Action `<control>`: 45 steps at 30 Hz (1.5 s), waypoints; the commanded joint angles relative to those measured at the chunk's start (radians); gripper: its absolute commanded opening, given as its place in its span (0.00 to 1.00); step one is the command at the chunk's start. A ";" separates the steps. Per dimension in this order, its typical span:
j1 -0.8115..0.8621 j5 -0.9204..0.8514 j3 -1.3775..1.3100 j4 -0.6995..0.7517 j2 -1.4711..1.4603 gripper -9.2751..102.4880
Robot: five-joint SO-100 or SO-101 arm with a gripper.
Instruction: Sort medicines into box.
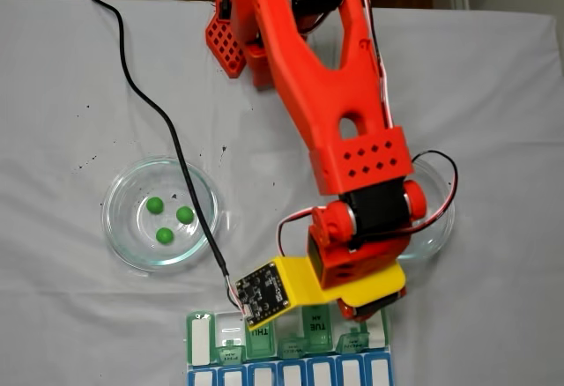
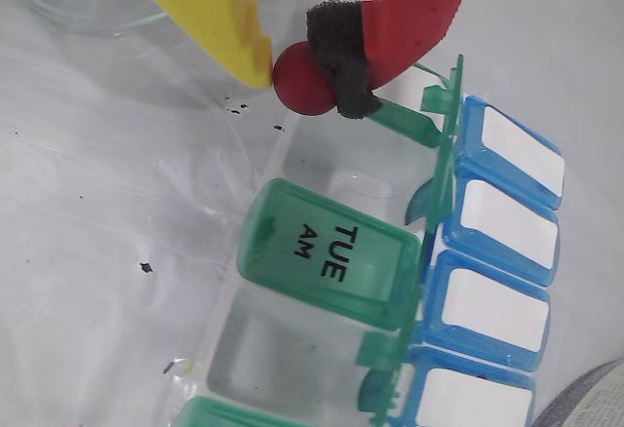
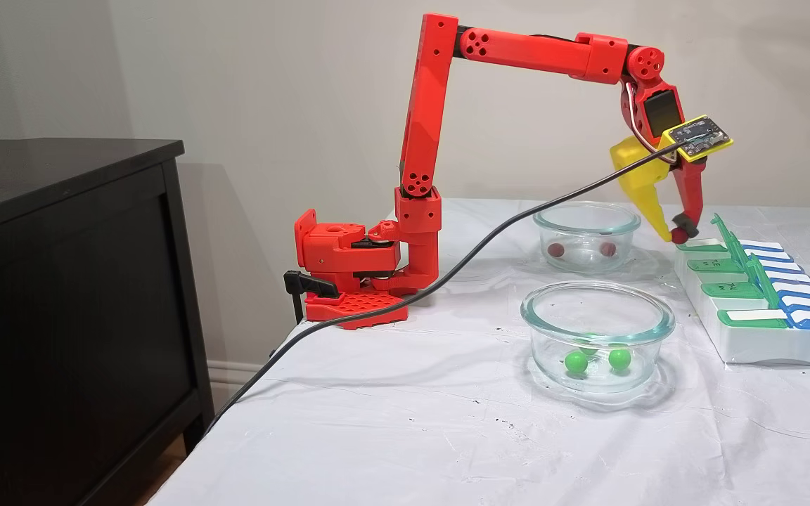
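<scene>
My gripper is shut on a dark red medicine ball, pinched between the yellow finger and the black pad of the red finger. It hangs just above an open compartment beside the shut TUE AM lid of the box. In a fixed view the gripper holds the ball over the far end of the box. Two more red balls lie in the far glass dish. Three green balls sit in the near dish.
A black cable runs from the wrist camera across the cloth, past the green-ball dish. The arm's red base is clamped at the table's back edge. A black cabinet stands left of the table. The box lies at the table's front edge.
</scene>
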 commanded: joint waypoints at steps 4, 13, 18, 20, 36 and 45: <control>0.015 -0.002 -0.008 -0.078 0.120 0.08; 0.014 -0.018 0.048 -0.166 0.129 0.08; 0.015 -0.055 0.161 -0.334 0.181 0.08; 0.011 -0.058 0.167 -0.336 0.176 0.08; -0.008 -0.067 0.195 -0.327 0.179 0.23; -0.071 -0.126 0.044 0.037 0.250 0.08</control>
